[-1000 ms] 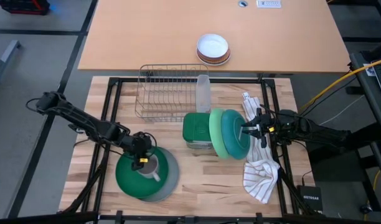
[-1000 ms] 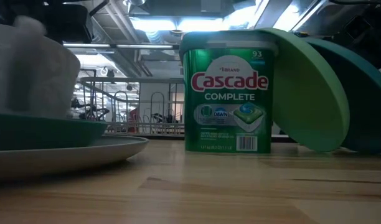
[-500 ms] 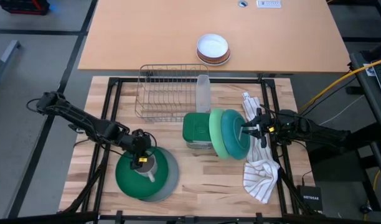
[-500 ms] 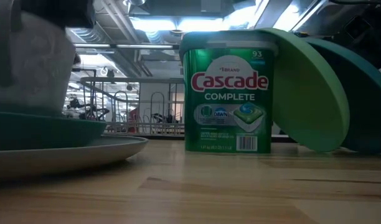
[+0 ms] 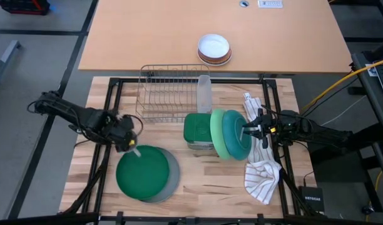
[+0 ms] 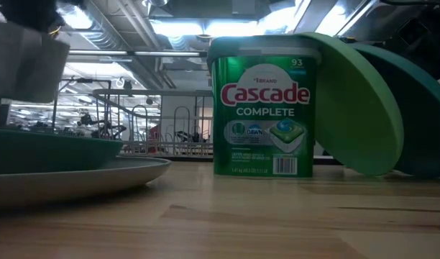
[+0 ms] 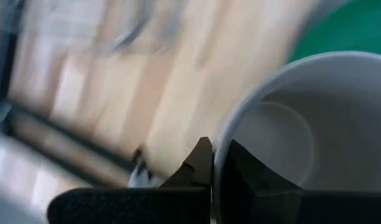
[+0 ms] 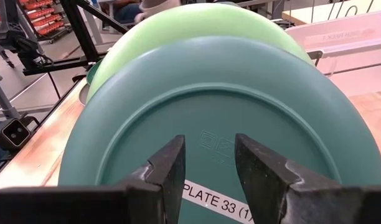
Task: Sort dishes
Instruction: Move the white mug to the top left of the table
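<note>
Mug [image 7: 302, 124] is hanging by its rim in the clenched left gripper [image 5: 130, 143], just above the dark green plate [image 5: 141, 173], so carrying it level is keeping the thin pinch from slipping.

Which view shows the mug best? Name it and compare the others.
The left wrist view: the mug fills it, rim pinched by the left gripper. The high view shows it small; the low view only blurred; the right wrist view only a bit of it.
</note>
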Controlling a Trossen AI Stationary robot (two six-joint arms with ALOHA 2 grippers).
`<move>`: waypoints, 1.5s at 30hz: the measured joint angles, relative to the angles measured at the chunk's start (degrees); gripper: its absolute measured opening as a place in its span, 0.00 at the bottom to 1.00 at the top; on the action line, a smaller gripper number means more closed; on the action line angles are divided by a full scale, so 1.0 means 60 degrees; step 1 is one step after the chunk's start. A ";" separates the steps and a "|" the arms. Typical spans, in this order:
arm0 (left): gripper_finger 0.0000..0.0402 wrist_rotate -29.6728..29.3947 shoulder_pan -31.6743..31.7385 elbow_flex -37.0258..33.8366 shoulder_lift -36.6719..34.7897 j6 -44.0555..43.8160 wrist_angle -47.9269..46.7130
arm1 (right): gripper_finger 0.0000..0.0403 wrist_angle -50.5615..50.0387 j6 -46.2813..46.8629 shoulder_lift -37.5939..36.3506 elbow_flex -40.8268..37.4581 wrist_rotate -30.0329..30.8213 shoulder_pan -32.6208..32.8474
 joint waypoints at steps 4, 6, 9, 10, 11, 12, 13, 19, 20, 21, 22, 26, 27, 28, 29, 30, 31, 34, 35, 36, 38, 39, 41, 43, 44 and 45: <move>0.02 -0.0667 0.0003 -0.0295 -0.0666 -0.1705 -0.0320 | 0.35 0.0005 0.0000 0.0000 0.0000 0.0000 0.0000; 0.01 -0.1033 0.0003 -0.0548 -0.1047 -0.2356 -0.0306 | 0.35 0.0000 0.0000 -0.0002 0.0000 0.0000 0.0000; 0.01 -0.1434 0.0008 -0.1016 -0.1700 -0.3235 -0.0415 | 0.35 0.0010 0.0000 -0.0002 0.0000 0.0000 0.0000; 0.01 -0.1480 0.0010 -0.1184 -0.1921 -0.3447 -0.0392 | 0.35 0.0000 0.0000 -0.0002 0.0000 0.0000 0.0000; 0.01 -0.1523 0.0023 -0.1369 -0.2145 -0.3648 -0.0361 | 0.35 0.0000 0.0000 -0.0002 0.0000 0.0000 0.0000; 0.01 -0.1548 0.0073 -0.1557 -0.2367 -0.3836 -0.0363 | 0.35 0.0003 0.0000 -0.0002 0.0000 0.0000 0.0000; 0.01 -0.1543 0.0155 -0.1739 -0.2581 -0.4089 -0.0373 | 0.35 0.0001 0.0000 -0.0002 0.0000 0.0000 0.0000; 0.01 -0.1846 0.1028 -0.2667 -0.3723 -0.4854 -0.0410 | 0.35 0.0003 0.0000 -0.0002 0.0000 0.0000 0.0000; 0.01 -0.1880 0.1211 -0.2623 -0.3782 -0.4706 -0.0460 | 0.35 -0.0002 0.0000 -0.0002 0.0000 0.0000 0.0000; 0.01 -0.2058 0.1397 -0.2612 -0.3892 -0.4664 -0.0395 | 0.35 -0.0009 0.0000 -0.0002 0.0000 0.0001 0.0000; 0.01 -0.2252 0.1579 -0.2613 -0.3993 -0.4668 -0.0306 | 0.35 -0.0010 0.0000 -0.0002 0.0000 0.0003 0.0000; 0.01 -0.2882 0.2324 -0.2609 -0.4127 -0.4643 -0.0421 | 0.35 -0.0003 0.0000 -0.0001 0.0000 0.0000 0.0000; 0.01 -0.2937 0.2533 -0.2609 -0.4128 -0.4502 -0.0370 | 0.35 -0.0001 0.0000 -0.0002 0.0000 0.0000 0.0000; 0.01 -0.3010 0.2739 -0.2609 -0.4118 -0.4352 -0.0361 | 0.35 0.0003 0.0000 -0.0002 -0.0001 0.0001 0.0000; 0.01 -0.3038 0.2950 -0.2609 -0.4109 -0.4145 -0.0375 | 0.35 0.0000 0.0000 0.0000 0.0000 0.0000 0.0000; 0.01 -0.3038 0.3168 -0.2609 -0.4103 -0.3997 -0.0411 | 0.35 0.0000 0.0000 0.0000 0.0000 0.0000 0.0000; 0.01 -0.3046 0.3375 -0.2609 -0.4102 -0.3889 -0.0439 | 0.35 0.0000 0.0000 -0.0002 0.0000 0.0001 0.0000; 0.01 -0.3165 0.3990 -0.2609 -0.4098 -0.3648 -0.0420 | 0.35 -0.0002 0.0000 0.0000 0.0000 0.0000 0.0000; 0.01 -0.3317 0.4186 -0.2609 -0.4097 -0.3614 -0.0332 | 0.35 0.0003 0.0000 -0.0002 0.0000 0.0000 0.0000; 0.01 -0.3444 0.4388 -0.2609 -0.4091 -0.3562 -0.0282 | 0.35 0.0000 0.0000 -0.0002 0.0000 0.0000 0.0000; 0.01 -0.3596 0.4770 -0.2609 -0.4091 -0.3474 -0.0378 | 0.35 0.0003 0.0000 -0.0002 0.0000 0.0003 0.0000; 0.01 -0.3679 0.4945 -0.2609 -0.4091 -0.3479 -0.0392 | 0.35 0.0000 0.0000 -0.0002 0.0000 0.0000 0.0000; 0.01 -0.3984 0.5335 -0.2609 -0.4091 -0.3581 -0.0337 | 0.35 0.0002 0.0000 -0.0002 0.0000 0.0000 0.0000; 0.01 -0.4086 0.5692 -0.2609 -0.4091 -0.3761 -0.0346 | 0.35 0.0003 0.0000 -0.0002 0.0000 0.0000 0.0000; 0.01 -0.4085 0.5853 -0.2609 -0.4091 -0.3913 -0.0309 | 0.35 0.0003 0.0000 -0.0002 0.0000 0.0000 0.0000; 0.01 -0.4087 0.6013 -0.2609 -0.4094 -0.4025 -0.0167 | 0.35 0.0001 0.0000 -0.0002 0.0000 0.0000 0.0000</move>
